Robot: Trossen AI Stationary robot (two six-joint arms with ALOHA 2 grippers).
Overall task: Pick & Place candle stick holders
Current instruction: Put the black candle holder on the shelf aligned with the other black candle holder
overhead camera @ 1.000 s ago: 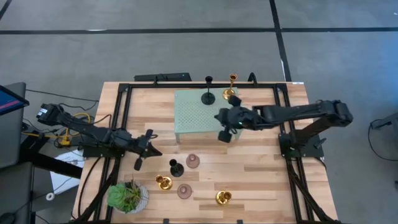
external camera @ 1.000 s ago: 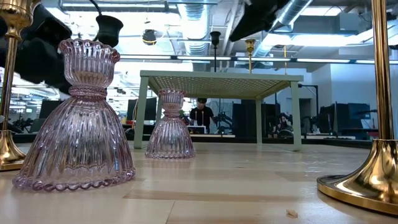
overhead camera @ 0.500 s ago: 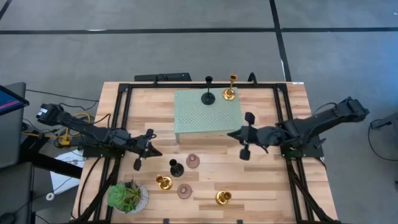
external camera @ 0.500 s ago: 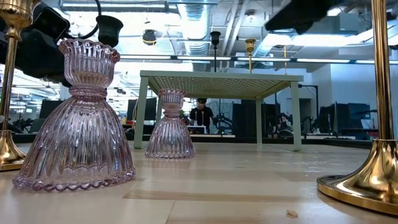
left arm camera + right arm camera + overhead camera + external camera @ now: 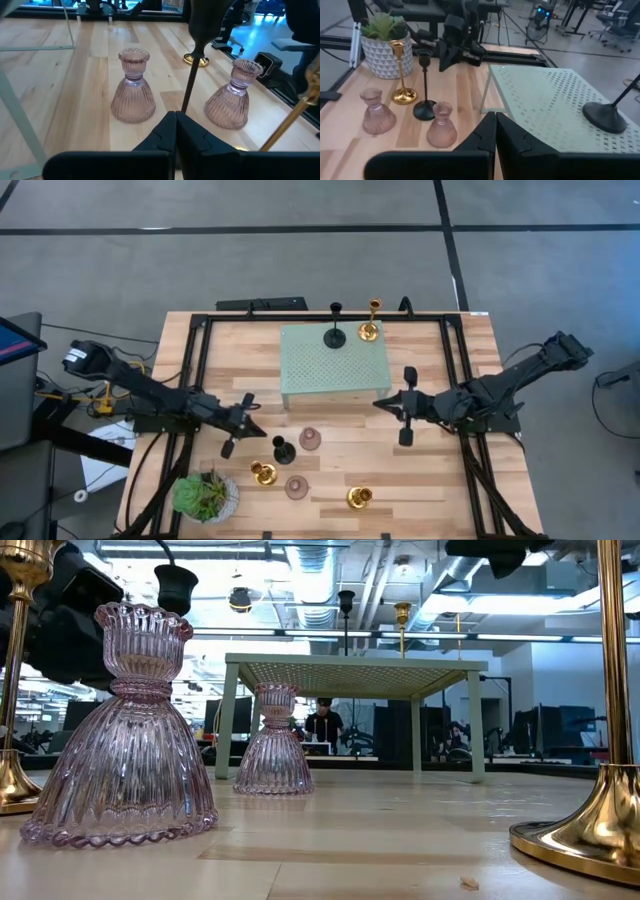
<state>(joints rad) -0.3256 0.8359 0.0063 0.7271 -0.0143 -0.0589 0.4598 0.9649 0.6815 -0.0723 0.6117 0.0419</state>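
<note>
two holders (image 5: 335, 337) on platform (image 5: 334, 365); both grippers closed, empty.

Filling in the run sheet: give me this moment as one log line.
platform: black holder, gold holder on it | left gripper: shut, empty, beside table holders | right gripper: shut, empty, beside platform

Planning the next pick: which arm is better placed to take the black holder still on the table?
Left. The left gripper, jaws shut, sits right beside the black holder. The right gripper, also shut, is farther off, past the platform's corner.
</note>
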